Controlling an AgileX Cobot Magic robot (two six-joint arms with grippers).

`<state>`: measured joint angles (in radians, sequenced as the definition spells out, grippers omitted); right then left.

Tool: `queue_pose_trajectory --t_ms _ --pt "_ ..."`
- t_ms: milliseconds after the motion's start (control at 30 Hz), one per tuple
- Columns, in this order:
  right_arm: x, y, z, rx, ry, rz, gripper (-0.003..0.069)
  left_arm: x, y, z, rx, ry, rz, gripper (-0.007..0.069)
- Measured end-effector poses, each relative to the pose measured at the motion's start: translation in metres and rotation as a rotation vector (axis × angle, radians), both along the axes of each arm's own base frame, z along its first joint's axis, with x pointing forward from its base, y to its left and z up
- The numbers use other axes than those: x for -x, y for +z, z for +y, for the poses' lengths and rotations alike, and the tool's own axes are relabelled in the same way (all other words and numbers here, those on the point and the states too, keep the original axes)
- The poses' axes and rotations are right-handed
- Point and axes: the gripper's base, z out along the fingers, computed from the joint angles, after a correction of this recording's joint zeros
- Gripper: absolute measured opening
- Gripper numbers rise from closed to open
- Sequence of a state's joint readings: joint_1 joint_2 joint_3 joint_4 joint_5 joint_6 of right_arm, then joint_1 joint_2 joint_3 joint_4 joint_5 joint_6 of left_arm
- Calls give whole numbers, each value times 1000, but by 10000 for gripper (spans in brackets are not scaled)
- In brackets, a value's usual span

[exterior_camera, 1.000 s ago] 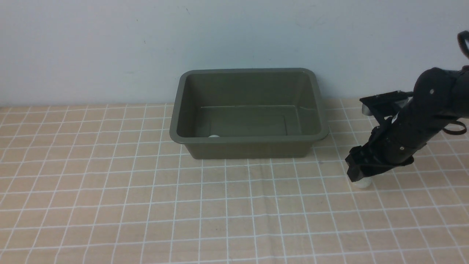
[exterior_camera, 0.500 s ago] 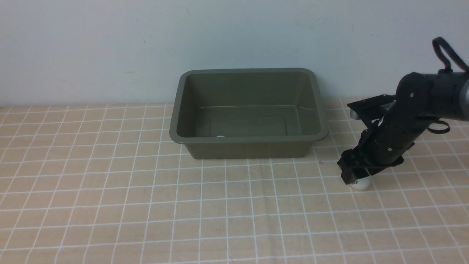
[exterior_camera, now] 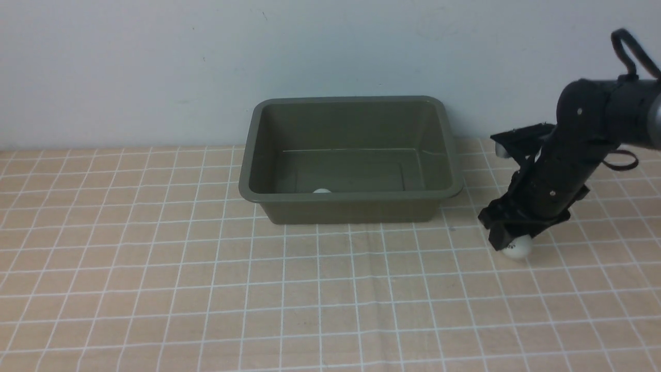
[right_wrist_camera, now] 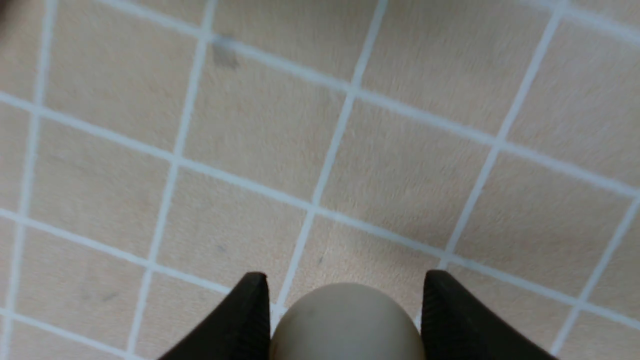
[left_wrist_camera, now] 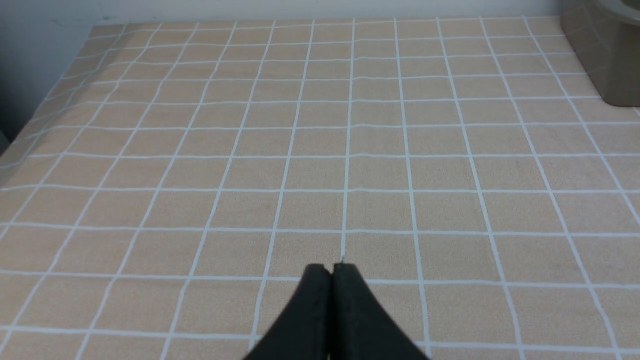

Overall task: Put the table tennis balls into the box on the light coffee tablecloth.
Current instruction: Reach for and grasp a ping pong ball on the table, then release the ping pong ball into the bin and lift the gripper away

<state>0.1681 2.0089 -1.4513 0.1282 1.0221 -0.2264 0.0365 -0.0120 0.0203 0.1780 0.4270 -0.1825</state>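
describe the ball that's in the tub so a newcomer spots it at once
Find the dark olive-green rectangular tub on the light tan gridded cloth. Just inside its near wall, left of centre, a small white cap of a ball peeks over the rim. The other white ball is outside, between the right end effector's fingertips.

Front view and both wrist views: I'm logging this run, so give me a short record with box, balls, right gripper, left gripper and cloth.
box: green tub, open side up, on the cloth
ball in box: one, partly hidden by the near wall
other ball: between the right fingertips
right gripper: closed on that ball, outside the box, to its right
left gripper: shut, nothing held
cloth: tan, white grid
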Motion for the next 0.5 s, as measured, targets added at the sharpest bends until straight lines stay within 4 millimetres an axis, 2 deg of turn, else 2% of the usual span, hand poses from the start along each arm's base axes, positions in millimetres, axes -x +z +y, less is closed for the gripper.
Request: queue_pose_trajectory --t_ms 300,400,433,500 --pt "-32 89 7 -64 -58 -143 358 0 0 0 0 0 0 -69" --pt "-37 115 24 -197 -26 -230 358 0 0 0 0 0 0 -69" --pt "-38 116 25 -205 -22 -240 358 0 0 0 0 0 0 -69" --pt "-39 123 48 -281 51 -307 358 0 0 0 0 0 0 -69"
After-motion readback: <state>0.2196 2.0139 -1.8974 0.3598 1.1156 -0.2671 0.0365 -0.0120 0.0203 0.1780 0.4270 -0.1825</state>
